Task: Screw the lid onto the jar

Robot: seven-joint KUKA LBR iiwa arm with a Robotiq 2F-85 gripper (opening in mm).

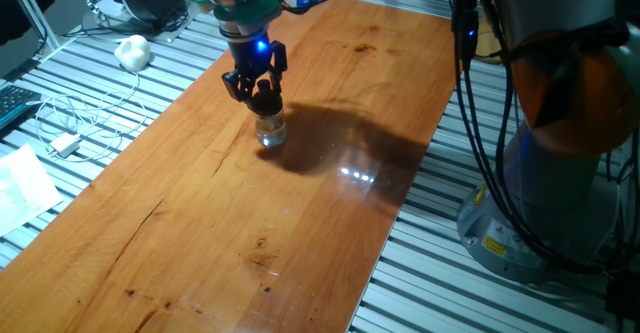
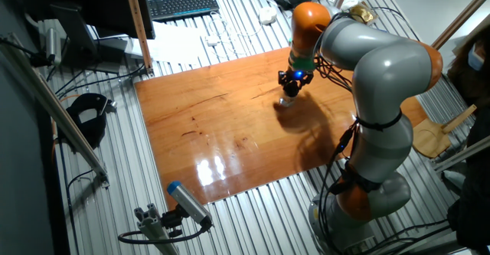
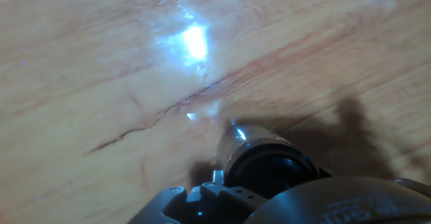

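Observation:
The small clear glass jar (image 1: pixel 270 132) stands upright on the wooden board (image 1: pixel 300 223), in its far half. The glossy black lid (image 1: pixel 266 102) sits on top of the jar. My gripper (image 1: pixel 263 95) comes straight down from above and its black fingers are shut on the lid. In the other fixed view the jar (image 2: pixel 288 101) shows just below the gripper (image 2: pixel 290 87). In the hand view the black lid (image 3: pixel 271 169) fills the bottom middle, with the glass jar (image 3: pixel 237 137) below it and its shadow on the wood.
A white lumpy ball (image 1: pixel 132 50) lies on the slatted table left of the board, with white cables (image 1: pixel 70 123) and paper nearby. A keyboard (image 2: pixel 182 4) lies beyond the board. The arm's base (image 1: pixel 560 183) stands at the right.

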